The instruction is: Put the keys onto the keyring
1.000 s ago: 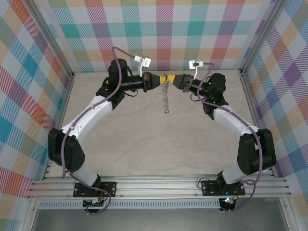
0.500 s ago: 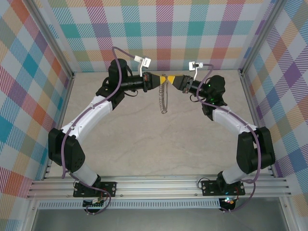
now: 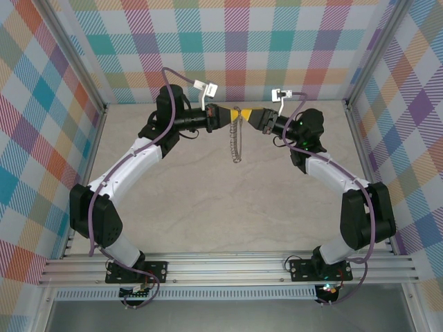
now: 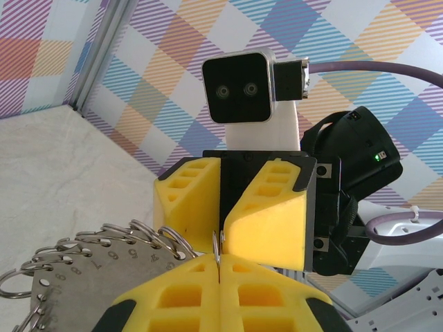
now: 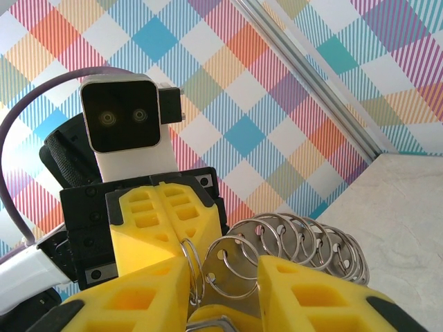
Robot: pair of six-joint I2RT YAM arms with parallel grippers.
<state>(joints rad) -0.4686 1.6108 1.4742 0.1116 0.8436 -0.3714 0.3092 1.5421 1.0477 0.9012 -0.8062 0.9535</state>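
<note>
Top view: left gripper [image 3: 232, 113] and right gripper [image 3: 248, 115] meet tip to tip above the middle of the table's [image 3: 208, 200] far edge. The keyring [image 3: 237, 142] dangles from that point, a bumpy silver string of loops.

My read of the step: part one coil so a key can thread on. I'd hold the left clamp fixed and move only the right, slowly, because thin sprung wire likely slips on hard plastic.

Left wrist: my left jaws are fully closed on one thin wire ring. A flat grey stamped tag [image 4: 90, 277] carries more rings.

Right wrist: hollow-celled yellow wedge fingers [image 5: 304, 301] stand part way apart with a round ring in the gap. I cannot tell if it's pinched.
</note>
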